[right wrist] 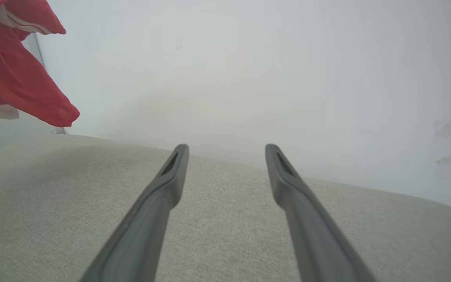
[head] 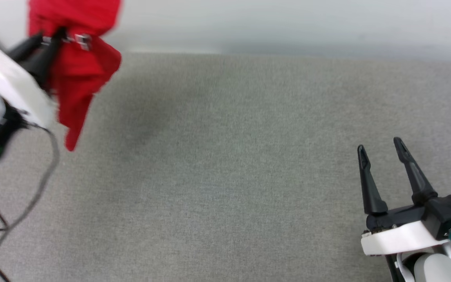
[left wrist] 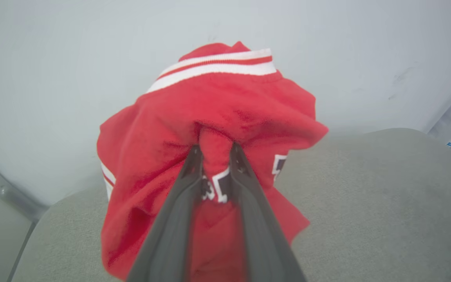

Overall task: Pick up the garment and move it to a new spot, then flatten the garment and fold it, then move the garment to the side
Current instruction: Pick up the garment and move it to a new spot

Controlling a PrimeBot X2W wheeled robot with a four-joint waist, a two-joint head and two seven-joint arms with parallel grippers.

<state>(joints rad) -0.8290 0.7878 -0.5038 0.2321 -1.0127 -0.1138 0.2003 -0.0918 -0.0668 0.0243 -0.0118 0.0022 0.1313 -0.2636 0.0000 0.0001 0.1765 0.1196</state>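
**Red garment (head: 78, 74) held up at far left**

Left gripper (head: 53, 37) pinches a fold of the bunched cloth between its narrowed fingers, the loose end dangling above the grey fabric surface (head: 229, 164). Right gripper (head: 380, 145) sits near right, fingers spread wide, holding nothing.

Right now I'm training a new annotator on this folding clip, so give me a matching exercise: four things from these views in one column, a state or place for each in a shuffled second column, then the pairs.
Column one:
1. left tool
2. right tool
3. red jersey T-shirt
4. grey fabric surface

Column two:
A. bunched up, hanging
B. open, holding nothing
C. spread beneath both arms
D. shut on red cloth

Pairs: 1-D, 2-B, 3-A, 4-C
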